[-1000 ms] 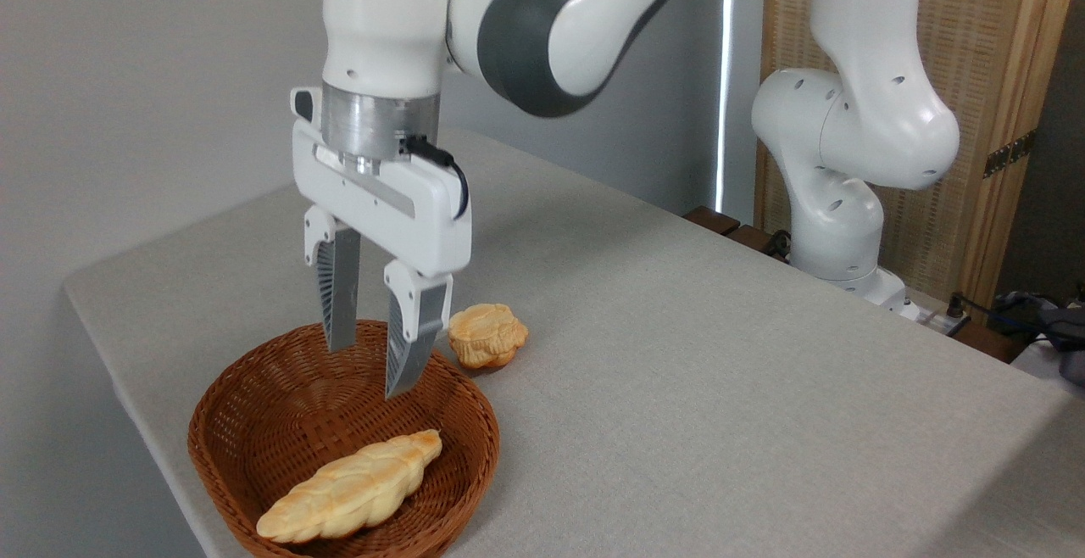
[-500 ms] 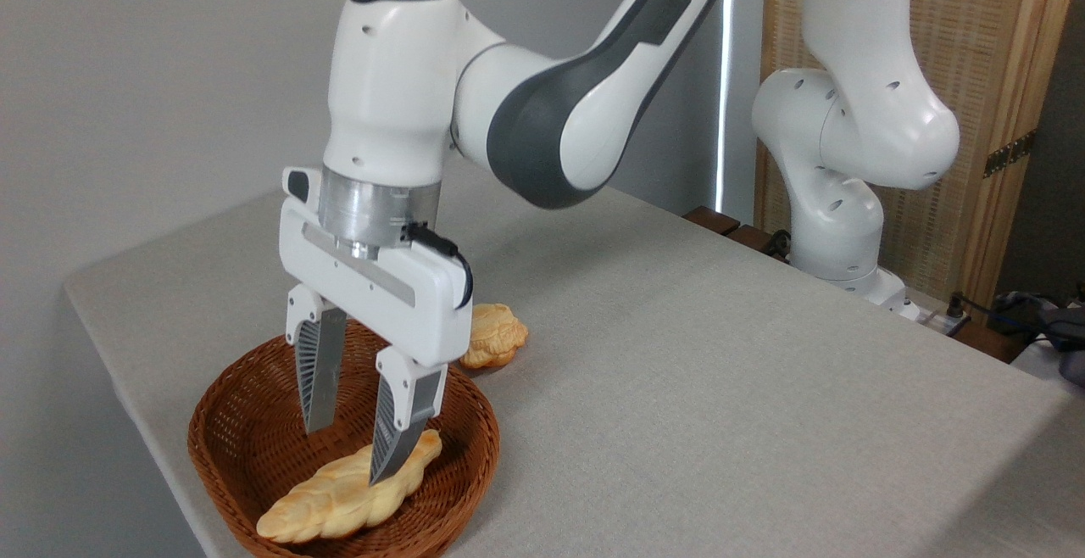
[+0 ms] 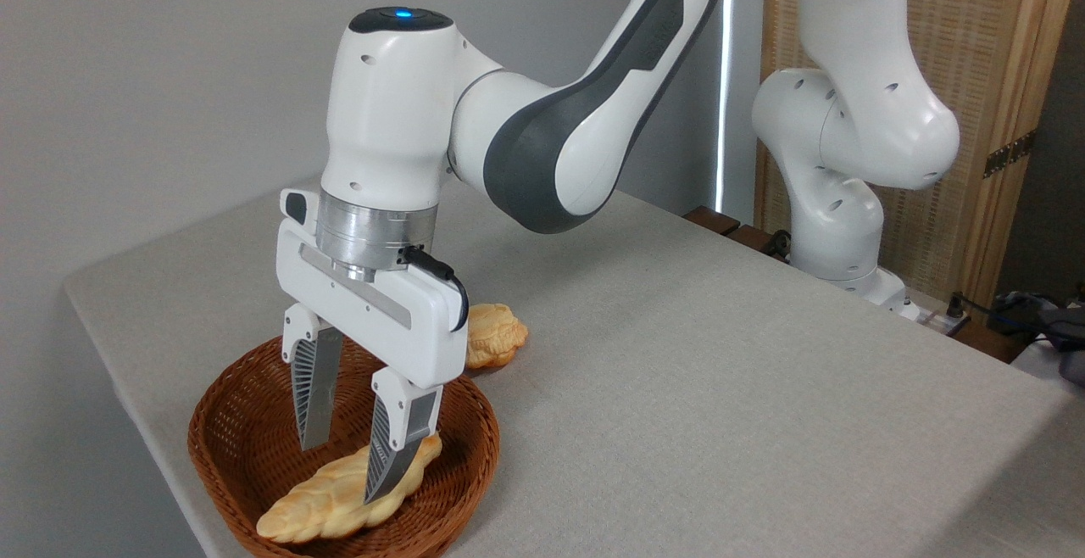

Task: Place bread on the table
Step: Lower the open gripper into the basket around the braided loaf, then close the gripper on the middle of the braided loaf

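Down at the near-left corner of the big flat tabletop covered in light grey cloth sits a brown oval wicker basket, and the long, tapered, braided golden-yellow loaf of bread is lying inside it, stretched diagonally with its fat end toward the front-left rim and its pointy end up toward the right. So the loaf is in the basket, not on the cloth.

Reaching into the basket is the white Franka arm with dark grey joint covers. Its two-finger gripper points down with a slight tilt, and the jaws are spread apart with a clear gap between them. The right finger with the ribbed grey pad overlaps the upper part of the loaf from this angle, its tip right at the crust. The left finger hangs over the basket floor behind the loaf. Honestly can't tell whether either pad is actually touching the bread; nothing is pinched yet as far as I can see.

Just behind the basket, on the cloth, there's a small round ridged golden bun, partly hidden by the gripper body.

Off to the right, the arm's white base stands at the far table edge, in front of a wooden-framed woven screen.
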{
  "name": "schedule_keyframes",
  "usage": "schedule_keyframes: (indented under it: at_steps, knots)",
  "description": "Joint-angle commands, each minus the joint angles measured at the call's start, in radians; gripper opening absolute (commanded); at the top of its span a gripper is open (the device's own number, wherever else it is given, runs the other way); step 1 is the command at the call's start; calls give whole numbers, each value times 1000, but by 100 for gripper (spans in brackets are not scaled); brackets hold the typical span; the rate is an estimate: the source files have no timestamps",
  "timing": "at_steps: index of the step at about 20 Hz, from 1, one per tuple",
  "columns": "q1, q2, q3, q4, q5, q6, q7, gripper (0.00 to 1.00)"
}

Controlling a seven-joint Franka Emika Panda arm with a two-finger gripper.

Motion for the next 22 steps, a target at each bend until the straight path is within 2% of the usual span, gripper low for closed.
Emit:
schedule_keyframes:
  at_steps: [1,9,11,12,15,16,19,22]
  knots:
    - [-13,28,12,10,1,22,-3,100]
    - [-22,53,10,10,8,35,0,100]
    - [-22,56,8,10,94,34,-3,100]
    - [-22,59,7,10,116,34,-11,100]
    - [-22,61,4,9,123,32,-9,100]
    - [-22,61,4,9,123,32,-11,96]
    - [-22,59,4,9,123,32,-11,68]
    - [-22,56,2,9,123,26,-12,50]
